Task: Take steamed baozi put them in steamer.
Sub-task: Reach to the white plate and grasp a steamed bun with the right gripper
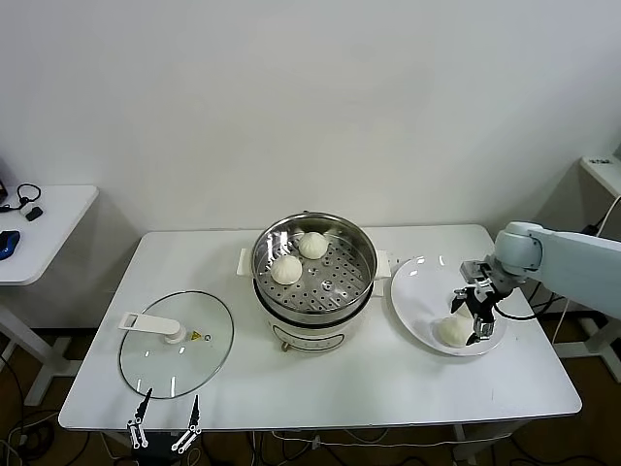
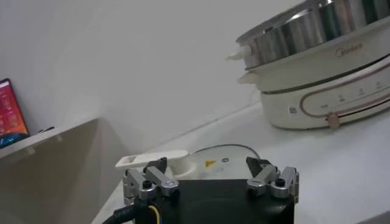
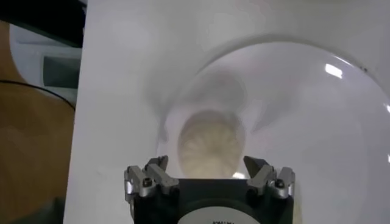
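The steamer (image 1: pixel 337 281), a shiny perforated basket on a white pot base, stands mid-table and holds two cream-white baozi (image 1: pixel 285 269) (image 1: pixel 312 245). A third baozi (image 1: pixel 452 331) lies on the white plate (image 1: pixel 417 286) to the steamer's right. My right gripper (image 1: pixel 474 326) is open just over that baozi, its fingers either side of it. In the right wrist view the baozi (image 3: pixel 210 145) lies just beyond my open right gripper (image 3: pixel 210 169) on the plate (image 3: pixel 304 122). My left gripper (image 1: pixel 165 429) is open and empty at the table's front left edge. A fourth baozi shows on the plate, partly hidden by my right gripper.
A round glass lid (image 1: pixel 177 343) with a white handle lies flat at the front left, just ahead of my left gripper; it also shows in the left wrist view (image 2: pixel 213 159), with the steamer (image 2: pixel 317 27) beyond. A second white table (image 1: pixel 44 228) stands at the far left.
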Motion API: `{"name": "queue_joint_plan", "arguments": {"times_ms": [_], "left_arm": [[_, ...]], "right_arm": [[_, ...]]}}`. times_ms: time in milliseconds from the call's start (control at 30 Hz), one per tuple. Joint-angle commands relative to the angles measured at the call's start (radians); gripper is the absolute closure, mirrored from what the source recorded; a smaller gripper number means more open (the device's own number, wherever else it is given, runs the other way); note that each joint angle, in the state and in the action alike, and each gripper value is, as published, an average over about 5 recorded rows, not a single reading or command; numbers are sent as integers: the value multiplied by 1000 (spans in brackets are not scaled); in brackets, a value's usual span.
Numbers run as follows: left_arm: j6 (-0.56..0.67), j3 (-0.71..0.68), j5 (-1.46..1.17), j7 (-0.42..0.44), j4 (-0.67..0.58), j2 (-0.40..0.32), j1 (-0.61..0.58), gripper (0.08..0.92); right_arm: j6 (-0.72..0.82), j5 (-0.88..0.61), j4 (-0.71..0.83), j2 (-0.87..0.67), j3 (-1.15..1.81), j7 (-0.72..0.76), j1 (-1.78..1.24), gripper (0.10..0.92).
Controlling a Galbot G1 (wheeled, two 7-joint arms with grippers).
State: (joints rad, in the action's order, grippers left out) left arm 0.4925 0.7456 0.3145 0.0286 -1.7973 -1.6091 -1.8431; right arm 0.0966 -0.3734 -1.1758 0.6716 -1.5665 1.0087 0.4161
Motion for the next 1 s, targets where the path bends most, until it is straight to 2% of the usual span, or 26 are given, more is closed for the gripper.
{"name": "queue_joint_plan", "arguments": {"times_ms": [33,533,733,1000], "left_arm": [[1,0,2,0,0,-5,-1,177],[1,1,3,0,0,-4,-1,177],[1,0,4,-1,1,-6,0,177],[-1,-1,4,-1,-3,-9,2,177]], "right_arm": [[0,10,34,8,31,-1,-37,203],[2,13,55,29,57,-2,-66,206],[2,13,53,26,54,2,-65,271],[3,11,50,22,56,2,-60,434]]}}
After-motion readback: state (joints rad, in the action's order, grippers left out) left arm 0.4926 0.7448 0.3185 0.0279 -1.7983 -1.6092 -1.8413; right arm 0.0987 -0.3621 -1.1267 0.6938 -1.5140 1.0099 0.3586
